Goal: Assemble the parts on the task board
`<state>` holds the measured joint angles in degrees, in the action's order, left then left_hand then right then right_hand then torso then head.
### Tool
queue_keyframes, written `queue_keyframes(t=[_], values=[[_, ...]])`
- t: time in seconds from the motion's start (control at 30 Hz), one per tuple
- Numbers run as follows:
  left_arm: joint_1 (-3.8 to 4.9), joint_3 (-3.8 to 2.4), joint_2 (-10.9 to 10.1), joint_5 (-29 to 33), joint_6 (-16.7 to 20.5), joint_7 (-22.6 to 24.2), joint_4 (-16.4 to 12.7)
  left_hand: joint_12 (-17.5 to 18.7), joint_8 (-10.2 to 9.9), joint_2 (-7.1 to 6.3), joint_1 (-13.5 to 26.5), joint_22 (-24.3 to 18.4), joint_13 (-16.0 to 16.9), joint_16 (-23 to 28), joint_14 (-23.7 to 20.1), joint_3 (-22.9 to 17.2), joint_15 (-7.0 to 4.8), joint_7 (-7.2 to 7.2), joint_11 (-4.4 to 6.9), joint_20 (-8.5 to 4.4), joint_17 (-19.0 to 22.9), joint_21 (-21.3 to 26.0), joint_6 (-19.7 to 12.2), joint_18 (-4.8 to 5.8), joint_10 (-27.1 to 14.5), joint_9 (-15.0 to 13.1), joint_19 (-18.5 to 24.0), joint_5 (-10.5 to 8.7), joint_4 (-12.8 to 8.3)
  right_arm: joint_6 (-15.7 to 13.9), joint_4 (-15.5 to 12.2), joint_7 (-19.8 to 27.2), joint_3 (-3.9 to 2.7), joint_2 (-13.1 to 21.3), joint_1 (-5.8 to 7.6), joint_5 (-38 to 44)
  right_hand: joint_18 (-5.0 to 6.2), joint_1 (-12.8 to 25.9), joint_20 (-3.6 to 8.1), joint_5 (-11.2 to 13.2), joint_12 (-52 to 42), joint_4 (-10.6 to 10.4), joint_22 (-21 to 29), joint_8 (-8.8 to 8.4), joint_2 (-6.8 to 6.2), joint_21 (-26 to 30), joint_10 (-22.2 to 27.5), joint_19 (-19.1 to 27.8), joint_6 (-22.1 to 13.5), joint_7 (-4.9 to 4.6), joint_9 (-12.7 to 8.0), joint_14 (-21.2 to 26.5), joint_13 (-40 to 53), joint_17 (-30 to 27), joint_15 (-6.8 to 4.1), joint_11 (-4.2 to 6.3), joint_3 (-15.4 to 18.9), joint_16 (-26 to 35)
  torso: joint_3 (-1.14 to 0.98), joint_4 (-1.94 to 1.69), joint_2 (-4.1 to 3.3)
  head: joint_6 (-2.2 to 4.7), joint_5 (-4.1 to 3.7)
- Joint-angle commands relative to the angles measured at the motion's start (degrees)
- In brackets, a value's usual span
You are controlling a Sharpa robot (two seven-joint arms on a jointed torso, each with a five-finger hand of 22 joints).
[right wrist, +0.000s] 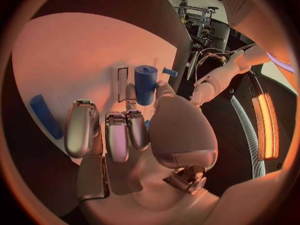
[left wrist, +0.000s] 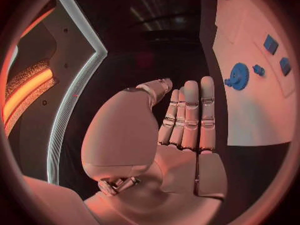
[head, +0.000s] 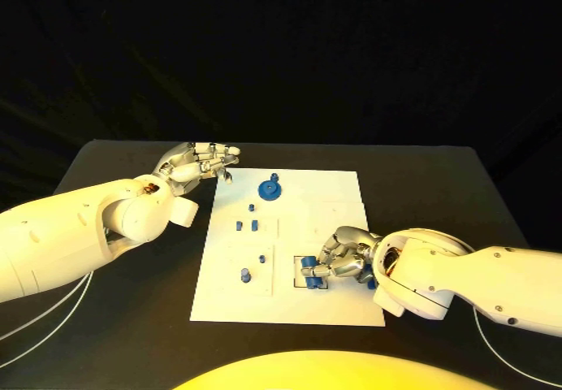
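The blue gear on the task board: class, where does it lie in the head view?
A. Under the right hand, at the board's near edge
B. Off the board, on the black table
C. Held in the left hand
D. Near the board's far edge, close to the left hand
D: the blue gear lies flat on the task board near its far edge, beside the left hand, which holds nothing.

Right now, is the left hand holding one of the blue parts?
No. The left hand is flat with its fingers together and nothing in it, beside the white board, apart from the blue gear.
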<state>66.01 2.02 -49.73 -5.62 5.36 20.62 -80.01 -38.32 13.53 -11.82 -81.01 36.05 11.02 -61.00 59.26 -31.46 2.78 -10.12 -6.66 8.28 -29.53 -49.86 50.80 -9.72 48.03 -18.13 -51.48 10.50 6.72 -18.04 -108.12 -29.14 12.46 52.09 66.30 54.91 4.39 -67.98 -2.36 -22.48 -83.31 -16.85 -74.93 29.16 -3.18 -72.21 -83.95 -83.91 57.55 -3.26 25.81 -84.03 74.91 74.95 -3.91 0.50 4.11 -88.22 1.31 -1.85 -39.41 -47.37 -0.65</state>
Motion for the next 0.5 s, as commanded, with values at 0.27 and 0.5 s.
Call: queue_keyframes(t=[0.27, 0.5], values=[[0.0, -0.04, 0.11, 0.28, -0.95, 0.25, -0.17, 0.08, 0.16, -0.04, 0.41, -0.1, -0.05, 0.17, -0.48, -0.04, 0.09, -0.18, -0.22, 0.15, 0.07, 0.25, -0.09, -0.79, -0.34, 0.06, 0.43, -0.27, 0.26, -0.6, 0.84, -0.82, 0.09, -1.11, -0.2, 2.34, -0.85, 0.89, 0.48, 0.02, -0.13, 0.0, -7.58, 0.26, 0.09, 0.03, -1.17, -0.29, 0.68, 0.16, 0.02, -4.99, 6.4, 9.99, -0.56, 0.51, 0.43, -0.37, 0.02, -0.02, 0.01, 0.1, -0.03], [0.0, -0.04, 0.06, 0.29, -0.92, 0.22, -0.17, 0.07, 0.19, -0.02, 0.44, -0.14, -0.08, 0.16, -0.5, -0.03, 0.1, -0.17, -0.22, 0.16, 0.07, 0.31, -0.08, -0.8, -0.38, 0.07, 0.42, -0.27, 0.32, -1.37, 1.24, -0.79, 0.09, -1.65, -0.2, 2.42, -0.86, 3.26, 0.56, 0.03, -0.06, -0.05, -7.67, 0.64, 0.51, 0.04, -1.24, -0.34, 0.74, 0.24, 0.13, -5.01, 6.52, 10.05, -0.63, 0.59, 1.33, -0.38, 0.04, -0.04, 0.02, 0.18, 0.04]])
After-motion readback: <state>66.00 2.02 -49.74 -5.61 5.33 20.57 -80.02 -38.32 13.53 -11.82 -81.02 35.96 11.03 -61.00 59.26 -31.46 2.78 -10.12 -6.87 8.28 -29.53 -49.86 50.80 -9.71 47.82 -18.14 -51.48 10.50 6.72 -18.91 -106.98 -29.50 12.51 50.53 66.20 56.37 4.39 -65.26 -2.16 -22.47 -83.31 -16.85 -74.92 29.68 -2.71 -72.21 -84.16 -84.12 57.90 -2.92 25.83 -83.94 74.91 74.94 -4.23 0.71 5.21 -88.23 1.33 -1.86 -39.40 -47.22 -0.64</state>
